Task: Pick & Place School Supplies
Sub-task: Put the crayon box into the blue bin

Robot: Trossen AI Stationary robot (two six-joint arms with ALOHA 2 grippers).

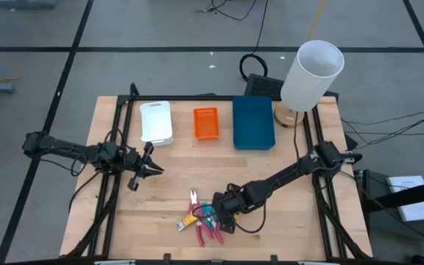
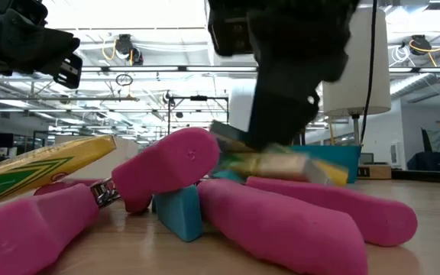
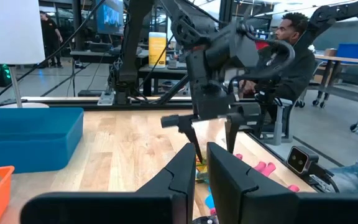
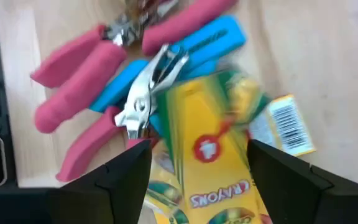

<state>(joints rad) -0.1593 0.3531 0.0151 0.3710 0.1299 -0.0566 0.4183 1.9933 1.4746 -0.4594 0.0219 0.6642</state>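
The supplies lie in a heap (image 1: 203, 221) near the table's near edge: pink-handled pliers (image 4: 79, 68), light-blue pieces (image 4: 213, 38) and a yellow crayon box (image 4: 219, 155). In the low view a second yellow packet (image 2: 44, 164) leans at the heap's left, and the crayon box (image 2: 285, 164) lies tilted on the pink handles. My right gripper (image 4: 197, 171) is open and points down over the heap, one finger on each side of the crayon box. My left gripper (image 1: 152, 170) hovers shut over the table's left half, away from the heap. My right gripper comes at the yellow crayon box from above with its fingers (image 4: 129, 171) standing wide on either side of it. Whether either finger touches the box, I cannot tell. The box lies on the heap, tilted.
A white tray (image 1: 155, 121), an orange tray (image 1: 206, 123) and a blue tray (image 1: 253, 123) stand in a row along the far edge. A white lamp (image 1: 311, 73) stands at the far right corner. A person (image 3: 291, 56) sits beyond the table.
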